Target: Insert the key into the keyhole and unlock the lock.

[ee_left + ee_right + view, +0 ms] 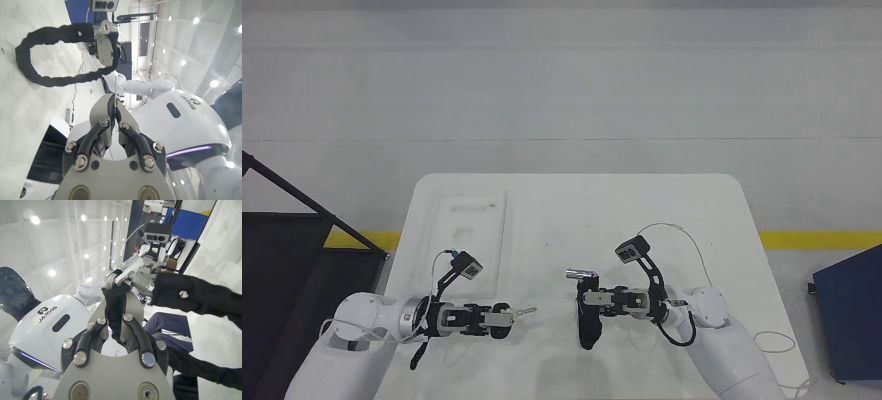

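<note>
The left pincer is closed tight on the key, its pads together on the bow. In the left wrist view that pincer shows the thin blade of the key edge-on, sticking straight out beyond the fingertips. Across from it the right pincer is clamped on the lock's black fabric-sleeved cable, with the silver lock sitting at the end of its fingers. In the right wrist view the right pincer squeezes the cable just under the lock. The round keyhole faces the key, its slot plain to see; I can make out no readable writing on it. The key's tip stands apart from the lock, not in the slot, with white tabletop showing between the two. The cable loop droops toward the tabletop; whether it touches I cannot tell. Both pincers are near the tabletop's front edge, well apart from its far edge and side edges. A flat white panel lies beyond the left arm.
</note>
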